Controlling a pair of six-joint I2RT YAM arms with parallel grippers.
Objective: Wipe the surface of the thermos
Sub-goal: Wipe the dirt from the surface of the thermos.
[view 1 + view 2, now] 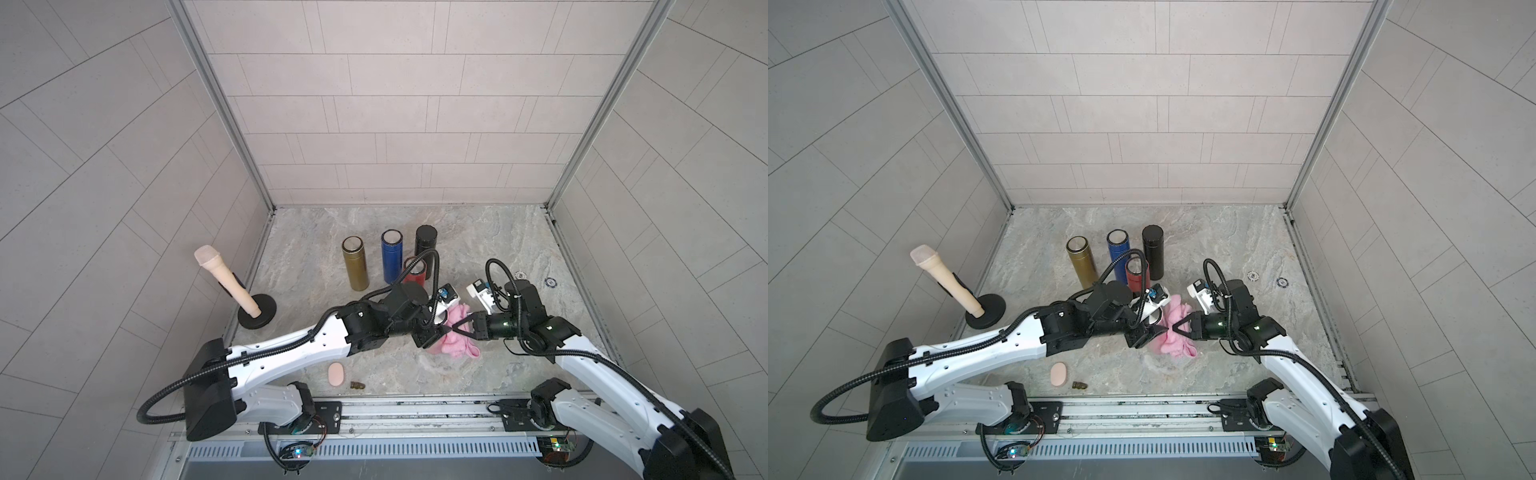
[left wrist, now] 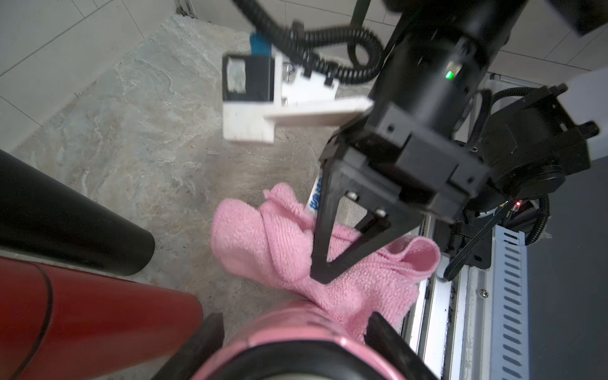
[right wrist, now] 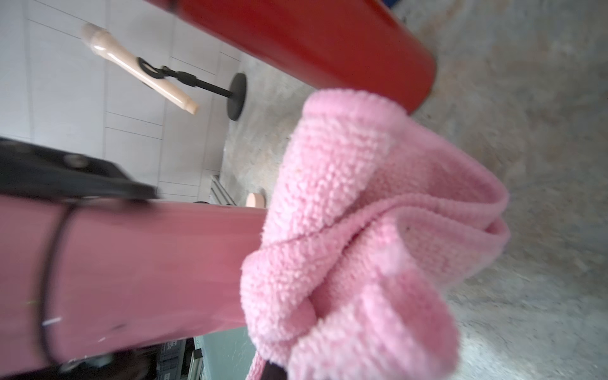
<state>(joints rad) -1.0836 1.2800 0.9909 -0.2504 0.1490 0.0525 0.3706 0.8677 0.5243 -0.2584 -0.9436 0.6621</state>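
1. Left gripper is clamping the pink thermos across its body, seemingly raised over the table, beside the red thermos;
2. Right gripper is pinching the pink cloth, jaws fully closed; cloth is draping over the thermos's free end;
3. Thermos is looking rigid, glossy, likely slippery, so mid-body clamping suits; cloth is soft, light, bunching.

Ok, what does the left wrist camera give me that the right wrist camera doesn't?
Only the left wrist view: the right gripper itself, shut on the pink cloth, and the black thermos standing beside the red one. Only the right wrist view: the microphone on its stand by the wall. Both show the pink thermos, the pink cloth bunched at its end, and the red thermos.
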